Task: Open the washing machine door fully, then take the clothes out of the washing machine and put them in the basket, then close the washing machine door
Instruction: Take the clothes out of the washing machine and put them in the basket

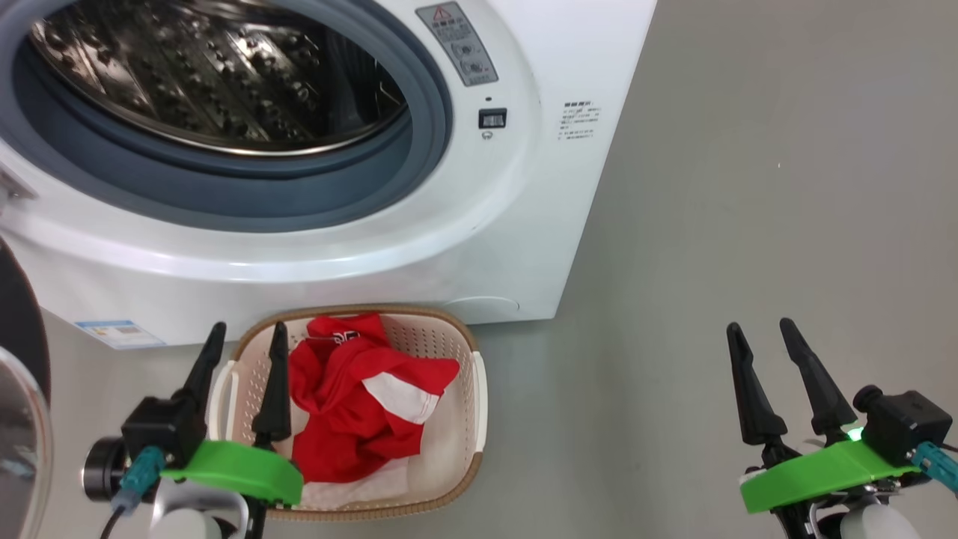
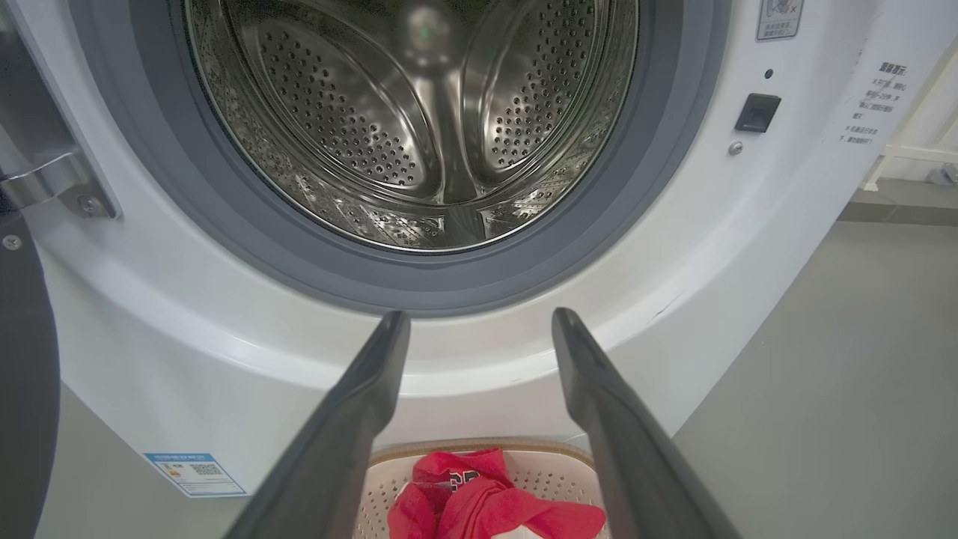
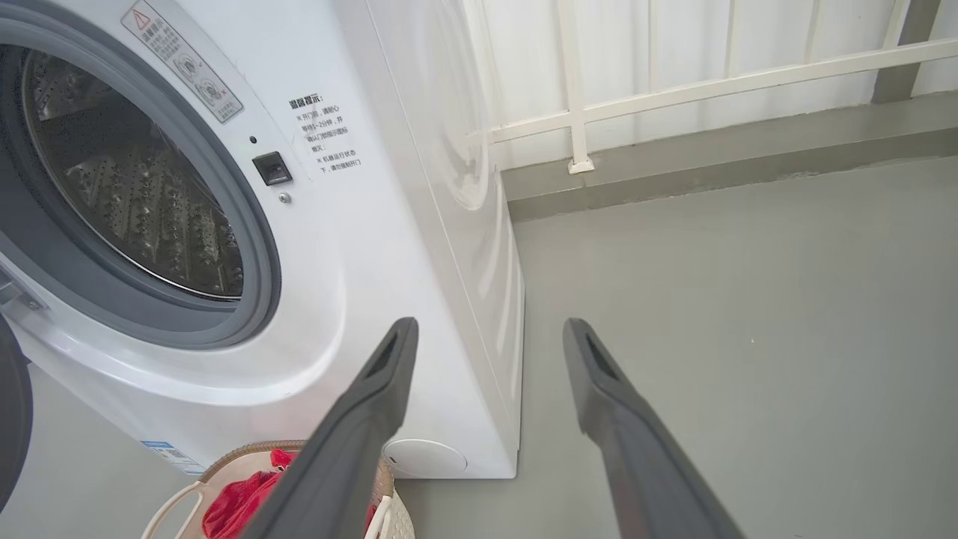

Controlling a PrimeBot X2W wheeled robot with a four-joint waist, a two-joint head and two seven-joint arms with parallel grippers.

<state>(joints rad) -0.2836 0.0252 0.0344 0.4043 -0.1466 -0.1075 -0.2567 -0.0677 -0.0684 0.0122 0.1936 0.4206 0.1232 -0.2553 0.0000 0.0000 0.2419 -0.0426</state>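
"Head view, nearest first: how do things stand?"

"Both pincers are spread wide, holding nothing. Your left gripper hangs over the left side of the basket; your right gripper is well apart at three o'clock, over the floor."

"And the load?"

"The clothes lie heaped in the basket, at three to four o'clock of your left gripper — soft and light, and finished with, I'd judge. The drum, far off at twelve, looks empty."

"So the door remains?"

"Likely. The washing machine door stands swung open at nine o'clock of your left gripper, near but not touching. Expect it rigid, swinging on its hinge, the glossy black rim slick and the glass no place to press. I'd push the rim's outer edge with a finger's flat rather than pinch — sweeping it toward the washing machine."
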